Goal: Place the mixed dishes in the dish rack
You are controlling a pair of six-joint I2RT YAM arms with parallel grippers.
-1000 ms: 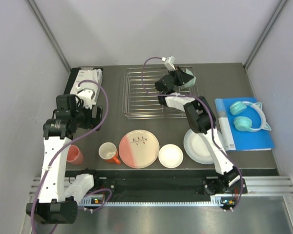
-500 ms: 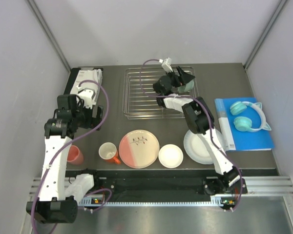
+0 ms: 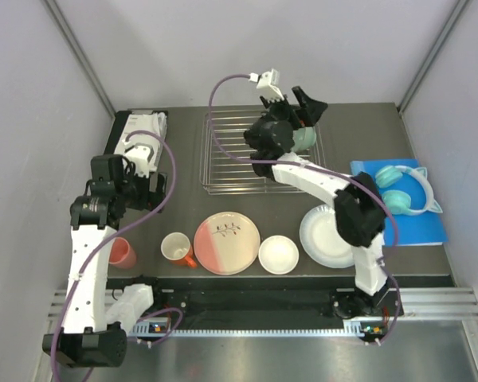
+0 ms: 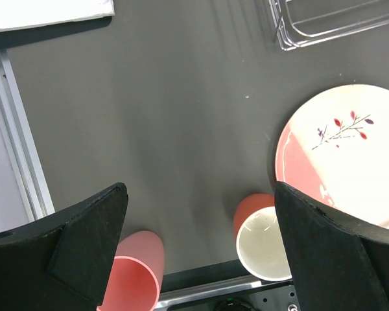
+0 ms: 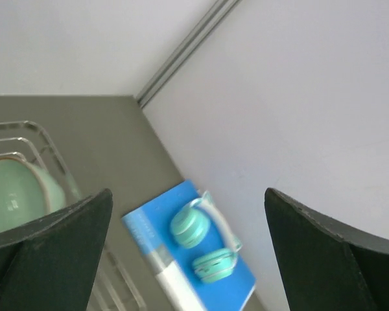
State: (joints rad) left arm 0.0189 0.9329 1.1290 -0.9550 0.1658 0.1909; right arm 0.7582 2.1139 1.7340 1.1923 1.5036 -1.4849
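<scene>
Though the book's (image 5: 146, 227) spine print was too blurry to read, the pale mint bowl (image 5: 13, 194) sat in the wire rack's (image 3: 223, 159) far right corner; right gripper (image 5: 188, 194) and left gripper (image 4: 200, 188) both gaped wide, gripping nothing.

top: overhead, whole table (image 3: 187, 208) | left wrist: downward, close, shares pink plate (image 4: 350, 162) | right wrist: oblique, shares headphones (image 5: 187, 224)

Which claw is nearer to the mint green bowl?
Right. The right claw hovers right by the mint green bowl in the dish rack; the left claw hangs far off, over bare table behind the pink cup and orange mug.
</scene>
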